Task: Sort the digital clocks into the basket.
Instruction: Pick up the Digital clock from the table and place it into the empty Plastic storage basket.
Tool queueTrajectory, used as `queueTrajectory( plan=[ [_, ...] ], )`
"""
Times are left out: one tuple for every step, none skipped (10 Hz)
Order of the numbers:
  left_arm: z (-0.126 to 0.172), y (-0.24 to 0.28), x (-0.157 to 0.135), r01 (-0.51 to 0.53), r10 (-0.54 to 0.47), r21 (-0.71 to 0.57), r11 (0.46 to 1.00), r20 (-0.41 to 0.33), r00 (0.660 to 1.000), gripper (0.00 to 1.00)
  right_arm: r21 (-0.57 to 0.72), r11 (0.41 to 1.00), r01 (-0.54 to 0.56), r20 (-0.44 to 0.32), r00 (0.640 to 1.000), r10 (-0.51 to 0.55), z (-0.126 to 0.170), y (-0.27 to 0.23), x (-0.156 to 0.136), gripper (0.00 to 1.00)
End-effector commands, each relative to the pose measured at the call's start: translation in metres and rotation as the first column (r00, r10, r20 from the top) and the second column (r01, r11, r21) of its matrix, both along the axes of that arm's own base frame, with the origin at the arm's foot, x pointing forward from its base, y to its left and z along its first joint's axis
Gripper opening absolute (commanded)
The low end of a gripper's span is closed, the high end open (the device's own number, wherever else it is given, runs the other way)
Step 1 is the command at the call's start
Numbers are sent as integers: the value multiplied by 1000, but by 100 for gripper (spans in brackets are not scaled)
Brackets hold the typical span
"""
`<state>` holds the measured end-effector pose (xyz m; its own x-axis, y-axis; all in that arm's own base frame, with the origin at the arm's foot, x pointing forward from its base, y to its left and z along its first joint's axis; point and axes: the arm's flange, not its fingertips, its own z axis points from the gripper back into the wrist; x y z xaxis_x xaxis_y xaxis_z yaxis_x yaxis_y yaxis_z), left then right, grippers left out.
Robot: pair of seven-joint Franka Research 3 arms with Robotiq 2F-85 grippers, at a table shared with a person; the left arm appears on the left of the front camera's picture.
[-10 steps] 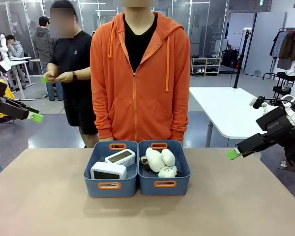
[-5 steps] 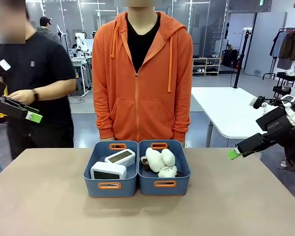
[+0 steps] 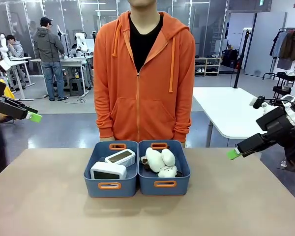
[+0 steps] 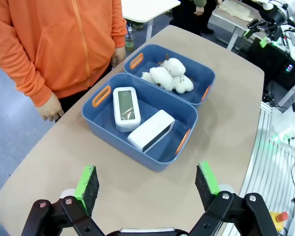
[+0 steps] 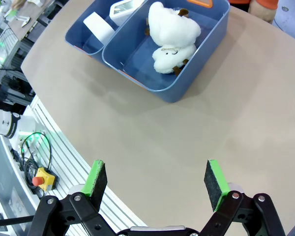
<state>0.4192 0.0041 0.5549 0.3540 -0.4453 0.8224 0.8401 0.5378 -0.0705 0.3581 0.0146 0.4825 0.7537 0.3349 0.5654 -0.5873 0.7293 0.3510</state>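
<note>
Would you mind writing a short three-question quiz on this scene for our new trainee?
1. True or false: both clocks lie in the left basket.
2. What fills the right basket? A) clocks B) plush toys C) nothing
3. Fill in: the jaws of the left gripper and the right gripper both stand ____.

Key: 1 true; 2 B; 3 open. Both grippers sit off to the sides, above the table, holding nothing.
</note>
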Motion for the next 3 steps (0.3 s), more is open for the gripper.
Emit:
queueTrajectory(
  plan=[
    [5,0,0,4,-4,6,1000,-20,1000,100,-13,1000,4,-2,1000,-4,-1,0,-1,100],
    [5,0,0,4,-4,6,1000,-20,1000,100,-13,1000,4,-2,1000,-4,-1,0,-1,100],
    [5,0,0,4,-4,6,1000,-20,1000,100,-13,1000,4,-2,1000,-4,-1,0,-1,100]
  ],
)
